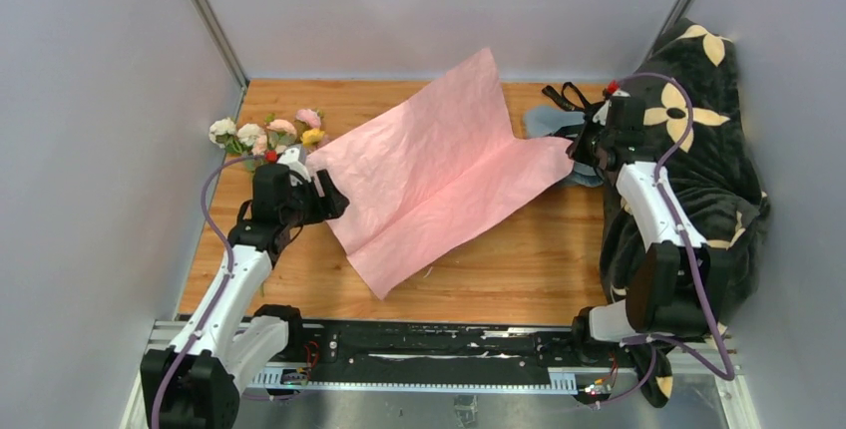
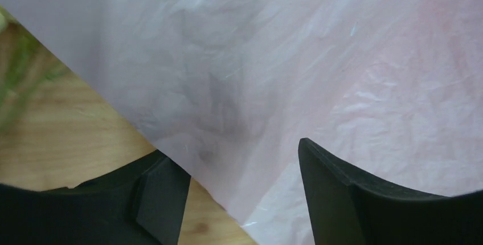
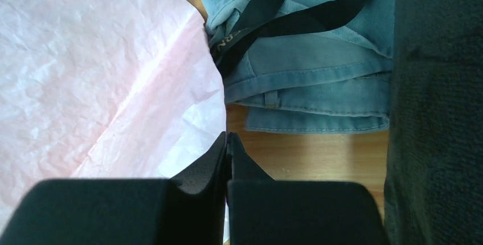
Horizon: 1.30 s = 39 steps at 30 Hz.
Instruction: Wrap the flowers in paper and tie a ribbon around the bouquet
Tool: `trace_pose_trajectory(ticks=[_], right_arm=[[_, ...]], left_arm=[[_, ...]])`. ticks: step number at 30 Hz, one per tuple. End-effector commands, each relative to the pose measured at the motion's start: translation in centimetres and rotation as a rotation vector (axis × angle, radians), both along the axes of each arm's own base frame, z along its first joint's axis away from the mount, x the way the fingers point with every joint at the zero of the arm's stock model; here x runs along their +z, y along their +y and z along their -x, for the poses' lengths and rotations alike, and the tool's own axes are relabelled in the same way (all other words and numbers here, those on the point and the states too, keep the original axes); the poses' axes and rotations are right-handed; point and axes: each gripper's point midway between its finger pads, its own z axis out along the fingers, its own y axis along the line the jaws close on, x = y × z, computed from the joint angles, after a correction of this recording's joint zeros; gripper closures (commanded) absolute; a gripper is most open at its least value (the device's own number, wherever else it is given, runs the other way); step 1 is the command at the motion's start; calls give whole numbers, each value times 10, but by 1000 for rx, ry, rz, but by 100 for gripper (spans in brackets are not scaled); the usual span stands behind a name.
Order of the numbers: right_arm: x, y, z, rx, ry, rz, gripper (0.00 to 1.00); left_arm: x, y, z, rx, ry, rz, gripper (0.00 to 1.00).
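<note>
Paper point(image 1: 439, 170) spread pale-pink face up across the middle of the worktop point(image 1: 499, 269), far corner pointing at the back wall. Left gripper point(image 2: 245, 154) released, jaws wide apart astride the sheet's left edge. Right gripper point(image 3: 227, 142) clenched at the right edge; any pinch on the sheet impossible to tell. Flowers point(image 1: 269, 133) back left, just beyond that left edge. Ribbon point(image 3: 285, 11) draped over folded blue cloth point(image 3: 319, 68), back right. Narrow strip of wood showing between the sheet's near corner and the arm bases.
</note>
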Motion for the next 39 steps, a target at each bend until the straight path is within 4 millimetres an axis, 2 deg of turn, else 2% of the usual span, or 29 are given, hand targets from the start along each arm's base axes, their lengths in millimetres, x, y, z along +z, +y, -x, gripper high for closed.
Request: trace_pose_trajectory(ticks=[1,4,6,7,8,9,10,12,15,17,19,20,21,24,26,30,34,39], right_arm=[[-11,-15,-8,11,65,93,100],[-16,-16,-16,43,109,111,91],[-16,-22,-21,43,128,144,87],[-13,-28,-24,26,136,173,81],[-8,-36,-26,-1,144,205,71],[4,-45,-29,-29,137,255,63],[14,-53,-29,-66,139,322,58],[36,-56,-27,-95,126,432,51],[61,-8,-23,-6,58,550,48],[59,46,-16,130,14,537,46],[45,110,-4,353,-22,414,47],[31,141,8,465,-20,313,48],[26,176,21,591,-41,210,49],[19,227,47,776,-94,31,51],[18,242,57,838,-115,-33,51],[13,250,64,880,-97,-53,51],[11,253,65,876,-75,-37,53],[17,265,64,868,-73,-33,54]], left_arm=[[31,43,-18,-132,-163,-447,21],[42,84,-19,-242,-111,-782,11],[39,109,-12,-330,-14,-929,7],[37,121,-9,-349,42,-971,6],[34,137,-4,-341,109,-982,6],[33,148,-1,-348,156,-979,5],[34,157,2,-345,196,-963,5],[32,168,5,-409,240,-927,7],[20,190,12,-478,299,-903,12],[2,205,25,-536,349,-910,18],[-18,208,38,-628,397,-931,25],[-27,210,44,-663,421,-945,30],[-34,213,45,-674,429,-964,33],[-44,228,36,-623,417,-1008,39],[-53,236,34,-651,420,-998,40],[-74,250,31,-670,469,-992,40],[-96,250,32,-692,503,-943,51],[-110,254,33,-691,477,-928,61]])
